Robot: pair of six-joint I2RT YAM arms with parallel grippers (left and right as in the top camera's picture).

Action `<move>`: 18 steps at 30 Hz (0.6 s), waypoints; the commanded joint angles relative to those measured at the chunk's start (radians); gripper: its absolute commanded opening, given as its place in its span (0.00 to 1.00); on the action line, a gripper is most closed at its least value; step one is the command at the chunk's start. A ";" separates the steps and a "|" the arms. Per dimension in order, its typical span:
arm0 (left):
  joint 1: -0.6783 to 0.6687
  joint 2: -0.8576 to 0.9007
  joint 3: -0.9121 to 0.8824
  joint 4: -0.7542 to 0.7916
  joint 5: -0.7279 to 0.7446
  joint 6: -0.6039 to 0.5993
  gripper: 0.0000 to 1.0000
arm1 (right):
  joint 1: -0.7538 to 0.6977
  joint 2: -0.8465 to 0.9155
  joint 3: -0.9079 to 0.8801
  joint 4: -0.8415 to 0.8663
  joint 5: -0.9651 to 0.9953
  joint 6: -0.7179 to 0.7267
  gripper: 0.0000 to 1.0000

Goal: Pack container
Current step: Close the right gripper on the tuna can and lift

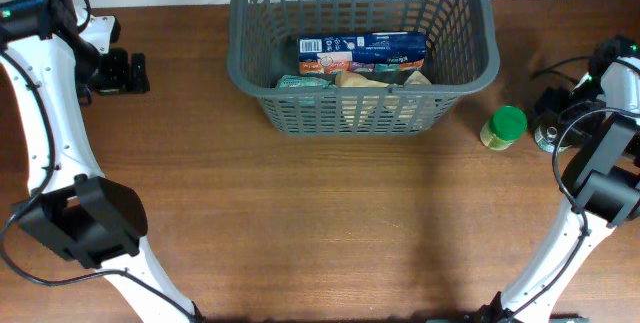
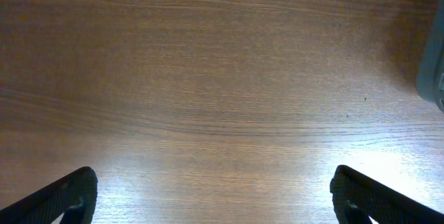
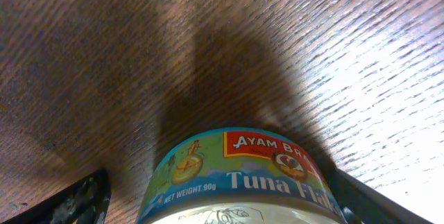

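Note:
The dark grey container [image 1: 300, 113] stands at the back middle of the table. It holds a blue and orange box [image 1: 362, 52], a teal packet [image 1: 300, 81] and beige packets [image 1: 385, 80]. My right gripper [image 1: 550, 121] is open around a tuna can [image 3: 239, 172] that stands on the table at the far right [image 1: 544, 140]. There is a gap between its left finger and the can [image 3: 222, 196]. My left gripper [image 1: 124, 71] is open and empty over bare wood at the far left [image 2: 215, 203].
A small jar with a green lid [image 1: 505, 128] stands just left of the tuna can, right of the container. A grey edge [image 2: 433, 71] shows at the right side of the left wrist view. The table is brown wood.

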 commanded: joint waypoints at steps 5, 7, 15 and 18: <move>0.003 -0.008 -0.005 -0.001 0.014 -0.013 0.99 | -0.009 0.028 -0.035 -0.024 0.118 -0.009 0.90; 0.003 -0.008 -0.005 -0.001 0.015 -0.013 0.99 | -0.010 0.028 -0.035 -0.031 0.140 -0.002 0.90; 0.003 -0.008 -0.005 -0.001 0.015 -0.013 0.99 | -0.029 0.028 -0.035 -0.032 0.159 0.003 0.90; 0.003 -0.008 -0.005 -0.001 0.014 -0.013 0.99 | -0.022 0.028 -0.035 -0.031 0.130 0.002 0.90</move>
